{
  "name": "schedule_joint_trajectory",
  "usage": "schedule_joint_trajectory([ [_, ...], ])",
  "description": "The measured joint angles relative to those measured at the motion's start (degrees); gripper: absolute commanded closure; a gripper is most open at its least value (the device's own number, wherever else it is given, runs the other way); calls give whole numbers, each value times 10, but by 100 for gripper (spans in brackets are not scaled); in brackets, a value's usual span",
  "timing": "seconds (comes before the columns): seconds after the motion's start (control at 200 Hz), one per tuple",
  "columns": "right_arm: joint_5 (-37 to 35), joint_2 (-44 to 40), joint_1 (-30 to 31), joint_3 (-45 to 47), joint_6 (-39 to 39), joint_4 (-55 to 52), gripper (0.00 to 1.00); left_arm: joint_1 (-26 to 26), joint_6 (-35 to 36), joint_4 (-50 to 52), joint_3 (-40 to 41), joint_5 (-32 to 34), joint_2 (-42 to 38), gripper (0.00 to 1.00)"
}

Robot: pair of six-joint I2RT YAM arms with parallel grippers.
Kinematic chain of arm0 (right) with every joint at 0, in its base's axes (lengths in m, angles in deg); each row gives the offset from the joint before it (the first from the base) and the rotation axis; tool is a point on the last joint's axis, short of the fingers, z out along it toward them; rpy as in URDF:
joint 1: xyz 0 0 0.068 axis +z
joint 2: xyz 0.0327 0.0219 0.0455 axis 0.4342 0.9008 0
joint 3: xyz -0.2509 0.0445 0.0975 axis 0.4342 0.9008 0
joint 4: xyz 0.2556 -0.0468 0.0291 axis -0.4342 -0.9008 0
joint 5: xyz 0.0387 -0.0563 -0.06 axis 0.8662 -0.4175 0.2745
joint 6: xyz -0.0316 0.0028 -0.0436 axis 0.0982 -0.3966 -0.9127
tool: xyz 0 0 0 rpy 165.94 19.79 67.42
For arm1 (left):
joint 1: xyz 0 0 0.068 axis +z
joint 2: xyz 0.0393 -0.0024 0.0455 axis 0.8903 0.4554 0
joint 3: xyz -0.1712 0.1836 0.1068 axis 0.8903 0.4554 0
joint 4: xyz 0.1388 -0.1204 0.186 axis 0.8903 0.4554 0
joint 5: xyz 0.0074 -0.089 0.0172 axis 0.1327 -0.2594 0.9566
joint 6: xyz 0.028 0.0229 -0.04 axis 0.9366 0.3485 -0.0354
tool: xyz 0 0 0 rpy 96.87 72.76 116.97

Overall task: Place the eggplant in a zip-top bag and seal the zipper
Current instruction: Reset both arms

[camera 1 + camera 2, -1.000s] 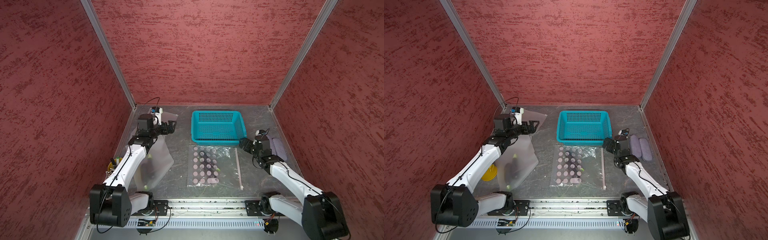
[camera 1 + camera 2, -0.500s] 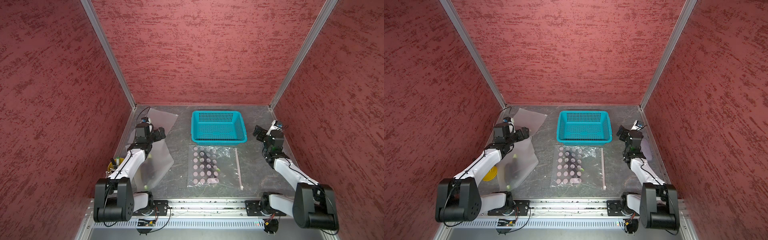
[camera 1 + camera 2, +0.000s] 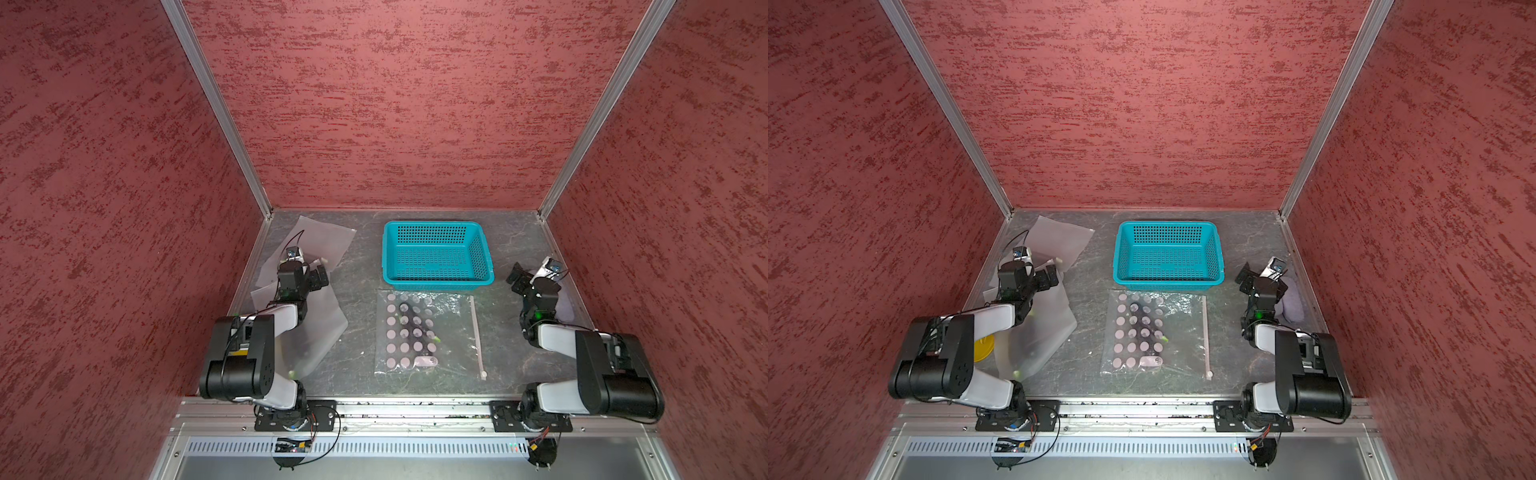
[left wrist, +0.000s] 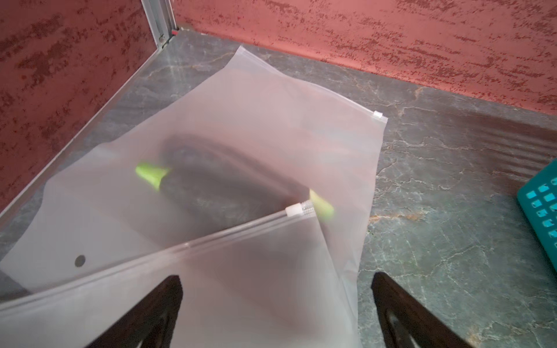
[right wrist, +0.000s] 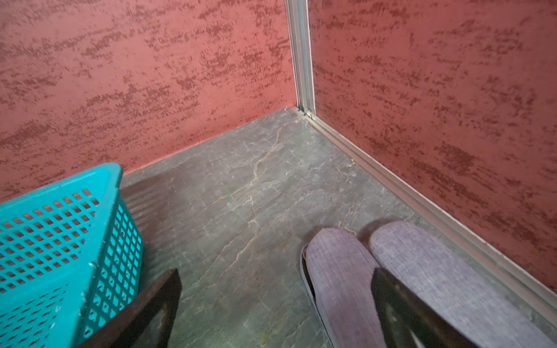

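In the left wrist view two dark eggplants (image 4: 223, 183) with green stems show dimly through a frosted zip-top bag (image 4: 271, 120). A second frosted bag (image 4: 241, 286) overlaps it, its white slider (image 4: 294, 209) at the zipper's end. My left gripper (image 4: 275, 280) hangs open just over this nearer bag, gripping nothing. In both top views it (image 3: 316, 276) (image 3: 1050, 276) sits over the frosted bags (image 3: 309, 340) at the left. My right gripper (image 3: 517, 276) (image 5: 275, 277) is open and empty at the right side.
A teal basket (image 3: 436, 226) (image 5: 60, 180) stands at the back centre. In front of it lies a clear dotted bag (image 3: 409, 332) with a pale strip (image 3: 477, 332) beside it. Two purple insoles (image 5: 340, 271) lie by the right wall. A yellow object (image 3: 984, 347) is under the left arm.
Both arms have folded back toward their bases. The left gripper drew back from the far-left corner; the right gripper swung out toward the right wall. Both stay open.
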Motion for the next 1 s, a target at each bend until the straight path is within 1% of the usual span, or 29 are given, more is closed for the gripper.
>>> schedule_joint_trajectory([
  [0.11, 1, -10, 0, 28, -8, 48, 1, -19, 19, -38, 6, -7, 2, 0],
  [0.291, 6, -50, 0, 72, -20, 86, 1, -19, 32, -72, 10, -7, 2, 0],
  [0.441, 12, -54, 0, 83, -39, 129, 1, -19, 37, -134, 54, -9, 2, 0],
  [0.481, 17, -46, 0, 85, -42, 146, 1, -20, 40, -168, 75, -9, 7, 0],
  [0.551, 32, -14, 0, 85, -50, 186, 1, -20, 41, -183, 92, -10, 15, 0],
  [0.676, 49, 53, 14, 87, -72, 249, 1, -14, 41, -196, 92, -22, 20, 0],
  [0.721, 49, 71, 20, 84, -77, 249, 1, -11, 41, -201, 91, -26, 20, 0],
  [1.002, 49, 79, 30, 82, -90, 260, 1, -6, 40, -213, 90, -35, 20, 0],
])
